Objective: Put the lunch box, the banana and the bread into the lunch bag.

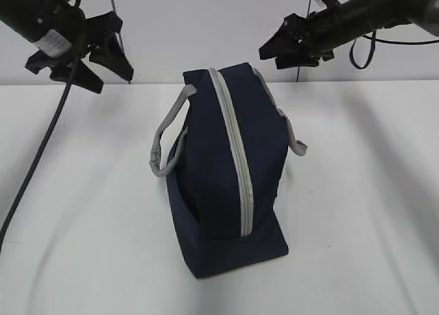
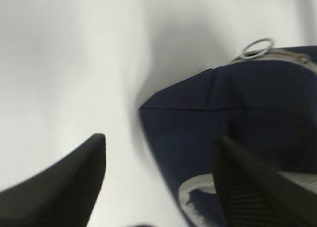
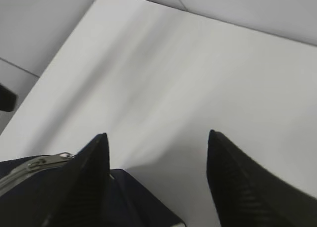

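Lunch bag (image 1: 219,171), centre of frame: showing as matt navy woven cloth; grey zipper (image 1: 236,157) tape looking fabric, slightly ribbed; handles (image 1: 164,140) appearing as grey webbing. Ring pull (image 2: 257,46), upper right of left wrist view: gleaming as bright metal. Table (image 1: 357,226): reading as smooth matt white. Gripper fingers (image 3: 237,177): looking matt black, finely ridged.

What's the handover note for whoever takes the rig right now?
Left gripper: open, empty, raised left of the lunch bag.
Right gripper: open, empty, raised at the bag's right.
Bag stands on the white table, grey zipper closed along the top, ring pull at one end.
Lunch box, banana, bread: not visible in any view; cannot confirm they are inside.
Left: verify contents.
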`<action>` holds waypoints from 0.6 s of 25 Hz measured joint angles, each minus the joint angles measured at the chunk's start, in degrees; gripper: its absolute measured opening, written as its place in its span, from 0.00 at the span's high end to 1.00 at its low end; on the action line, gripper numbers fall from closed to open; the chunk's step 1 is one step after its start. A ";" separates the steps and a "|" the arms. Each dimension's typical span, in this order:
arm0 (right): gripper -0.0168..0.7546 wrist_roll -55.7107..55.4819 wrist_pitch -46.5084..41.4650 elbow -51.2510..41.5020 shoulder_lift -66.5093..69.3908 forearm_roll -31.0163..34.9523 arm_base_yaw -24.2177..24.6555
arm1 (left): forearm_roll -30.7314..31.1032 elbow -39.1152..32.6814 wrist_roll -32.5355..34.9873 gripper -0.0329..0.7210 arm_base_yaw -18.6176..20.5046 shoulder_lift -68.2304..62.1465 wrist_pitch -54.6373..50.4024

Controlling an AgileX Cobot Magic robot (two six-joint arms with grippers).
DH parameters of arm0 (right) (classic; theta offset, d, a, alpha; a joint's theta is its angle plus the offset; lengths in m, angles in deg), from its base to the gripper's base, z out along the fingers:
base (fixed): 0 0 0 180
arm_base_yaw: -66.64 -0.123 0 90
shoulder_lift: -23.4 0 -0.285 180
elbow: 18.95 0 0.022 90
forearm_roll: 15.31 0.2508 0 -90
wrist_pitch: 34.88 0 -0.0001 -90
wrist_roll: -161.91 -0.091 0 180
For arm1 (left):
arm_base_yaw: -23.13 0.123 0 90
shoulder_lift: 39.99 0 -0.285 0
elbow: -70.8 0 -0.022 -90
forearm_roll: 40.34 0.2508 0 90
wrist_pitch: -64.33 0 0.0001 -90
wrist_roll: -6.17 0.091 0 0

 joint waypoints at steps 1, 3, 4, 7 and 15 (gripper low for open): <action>0.36 -6.08 0.00 0.43 -0.26 -4.32 0.00 | 3.20 0.00 -1.63 0.34 0.00 0.20 -0.57; 0.36 -15.33 -0.46 0.42 -1.86 -12.85 -0.13 | 7.94 0.00 -4.18 0.34 0.00 0.63 -1.66; 0.36 -18.39 -0.57 0.42 -2.98 -16.64 -0.34 | 9.94 0.00 -5.19 0.34 0.00 0.86 -2.48; 0.36 -26.58 -0.68 0.15 -7.35 -25.93 -1.89 | 13.51 -0.33 -7.38 0.34 0.11 2.44 -3.52; 0.36 -31.71 -1.40 -14.60 -23.10 -39.02 -7.86 | 21.69 -9.76 -9.66 0.34 -1.80 12.91 -2.08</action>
